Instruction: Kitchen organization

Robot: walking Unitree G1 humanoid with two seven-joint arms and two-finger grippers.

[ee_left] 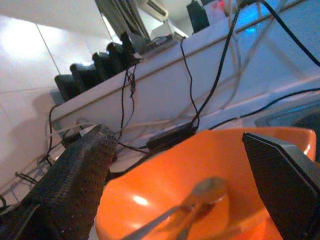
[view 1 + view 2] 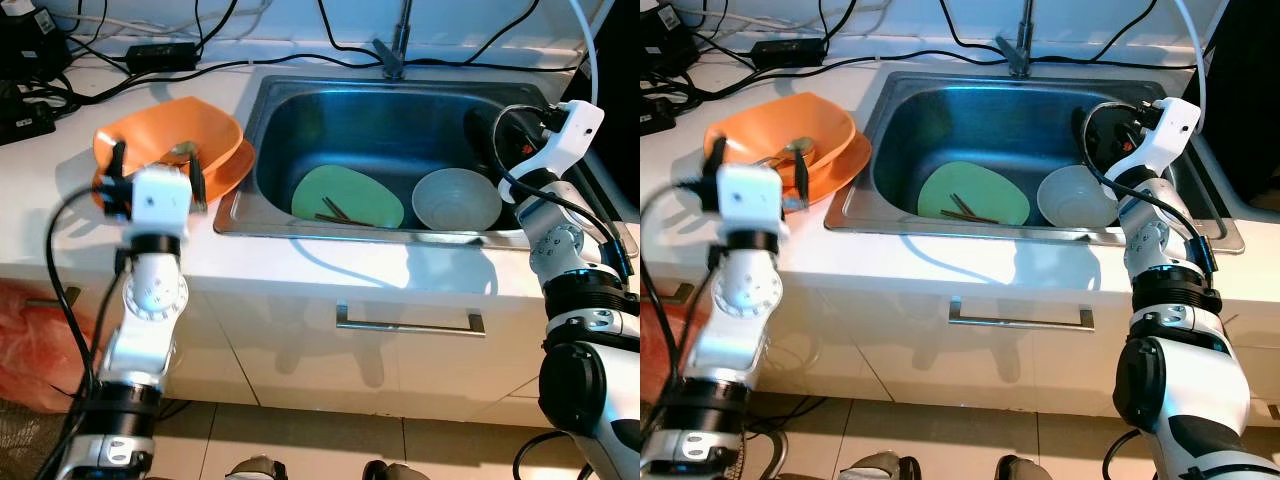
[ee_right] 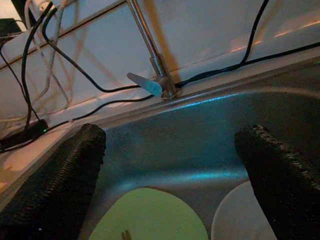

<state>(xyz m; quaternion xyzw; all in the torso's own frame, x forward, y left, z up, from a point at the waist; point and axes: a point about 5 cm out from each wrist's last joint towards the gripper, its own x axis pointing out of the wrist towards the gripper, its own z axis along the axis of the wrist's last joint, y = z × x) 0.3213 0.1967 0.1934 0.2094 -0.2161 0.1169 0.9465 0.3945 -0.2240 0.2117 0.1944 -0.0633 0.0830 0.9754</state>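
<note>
On the counter left of the sink [image 2: 262, 150]: orange bowls [image 2: 170, 145], spoon [image 1: 200, 197] inside. Left gripper [image 2: 158, 172] just above, fingers released. Sink holds green plate [image 2: 347, 196] with chopsticks [image 2: 334, 212], white bowl [image 2: 456, 198]. Right gripper [image 3: 170, 190] over basin, fingers apart, empty.

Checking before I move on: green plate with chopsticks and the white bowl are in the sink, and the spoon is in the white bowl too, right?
Not quite. The green plate with chopsticks and the white bowl do lie in the sink, but the spoon sits in the orange bowl on the counter, as the left wrist view shows between the open left gripper fingers.
</note>
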